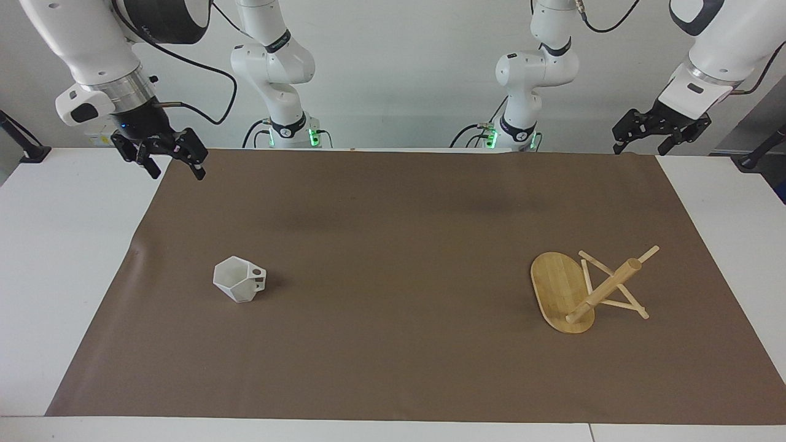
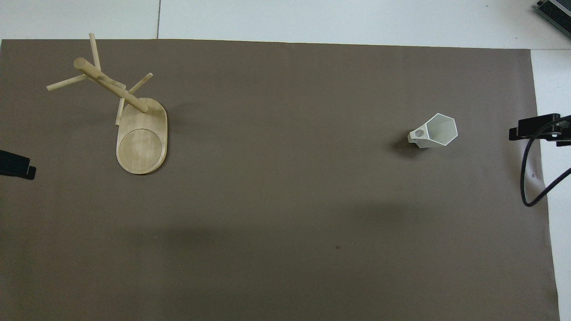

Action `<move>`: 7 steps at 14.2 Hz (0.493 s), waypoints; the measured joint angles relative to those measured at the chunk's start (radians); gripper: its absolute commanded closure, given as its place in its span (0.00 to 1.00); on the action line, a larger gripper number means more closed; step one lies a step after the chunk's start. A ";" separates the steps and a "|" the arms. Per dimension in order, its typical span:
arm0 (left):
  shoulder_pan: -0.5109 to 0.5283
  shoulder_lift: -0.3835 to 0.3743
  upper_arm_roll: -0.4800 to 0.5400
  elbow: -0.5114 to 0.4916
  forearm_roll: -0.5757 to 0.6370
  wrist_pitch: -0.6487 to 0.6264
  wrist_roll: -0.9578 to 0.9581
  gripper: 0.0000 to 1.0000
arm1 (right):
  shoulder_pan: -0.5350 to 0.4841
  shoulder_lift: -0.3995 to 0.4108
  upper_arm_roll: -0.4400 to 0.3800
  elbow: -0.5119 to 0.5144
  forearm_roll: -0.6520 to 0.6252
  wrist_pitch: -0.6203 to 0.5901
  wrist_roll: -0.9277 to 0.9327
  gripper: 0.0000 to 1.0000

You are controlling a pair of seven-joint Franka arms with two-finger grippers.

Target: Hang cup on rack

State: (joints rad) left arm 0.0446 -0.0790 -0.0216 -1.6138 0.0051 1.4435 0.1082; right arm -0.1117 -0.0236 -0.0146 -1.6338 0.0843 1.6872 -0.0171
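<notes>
One cup (image 1: 239, 280) and one rack (image 1: 580, 291) stand apart; both claws (image 1: 174, 161) (image 1: 658, 136) released.

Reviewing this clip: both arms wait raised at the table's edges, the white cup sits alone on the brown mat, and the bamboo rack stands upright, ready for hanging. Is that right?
Yes. The rack is upright: the facing view shows it standing, its oval base flat on the mat and its post rising. The rest holds: the cup sits alone on the brown mat, and the left pincer and right pincer wait raised at the edges.
</notes>
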 measured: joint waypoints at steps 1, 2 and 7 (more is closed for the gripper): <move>0.000 0.000 0.000 0.000 0.000 0.007 0.000 0.00 | 0.000 0.000 0.000 -0.001 0.000 0.000 0.000 0.00; 0.000 0.000 0.000 0.000 0.000 0.019 0.000 0.00 | 0.000 0.000 0.000 -0.002 0.000 0.000 0.000 0.00; 0.000 0.000 0.002 0.003 0.000 0.040 0.000 0.00 | 0.000 0.000 0.000 -0.005 0.000 0.000 0.000 0.00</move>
State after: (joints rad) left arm 0.0449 -0.0793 -0.0195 -1.6110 0.0051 1.4835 0.1082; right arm -0.1119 -0.0236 -0.0148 -1.6387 0.0843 1.6870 -0.0171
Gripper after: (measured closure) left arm 0.000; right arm 0.000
